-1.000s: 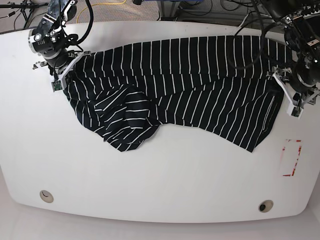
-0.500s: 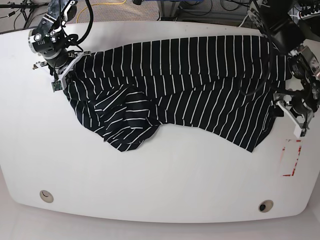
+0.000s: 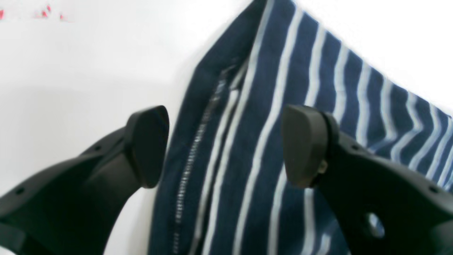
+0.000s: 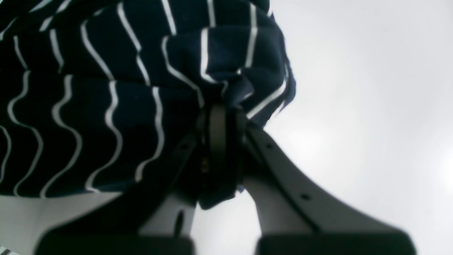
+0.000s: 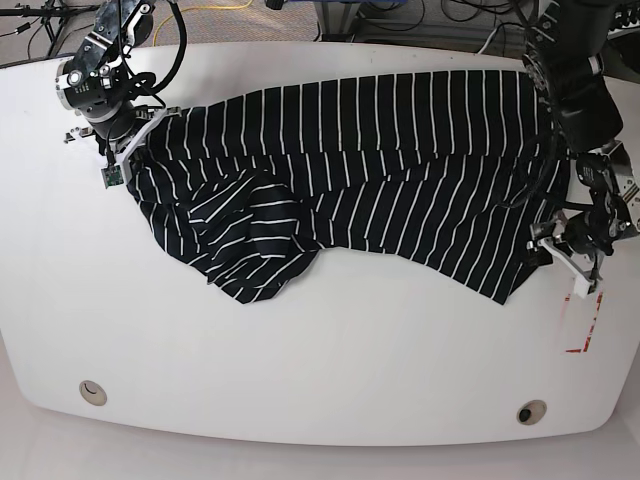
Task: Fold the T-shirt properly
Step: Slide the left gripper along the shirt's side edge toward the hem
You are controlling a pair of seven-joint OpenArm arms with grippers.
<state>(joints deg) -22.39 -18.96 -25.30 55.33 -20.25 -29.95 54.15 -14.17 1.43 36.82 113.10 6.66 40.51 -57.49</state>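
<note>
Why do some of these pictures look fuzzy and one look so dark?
Left wrist view: the open left gripper and the black, white-striped fabric T-shirt are smeared and washed bluish. Right wrist view: the cloth is shadowed, and the right gripper, shut on it, is too close to be sharp. Base view: evenly lit, clear.

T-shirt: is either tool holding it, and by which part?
The right tool is shut on a bunched edge of the T-shirt. The left tool is open over its hem, holding nothing.
</note>
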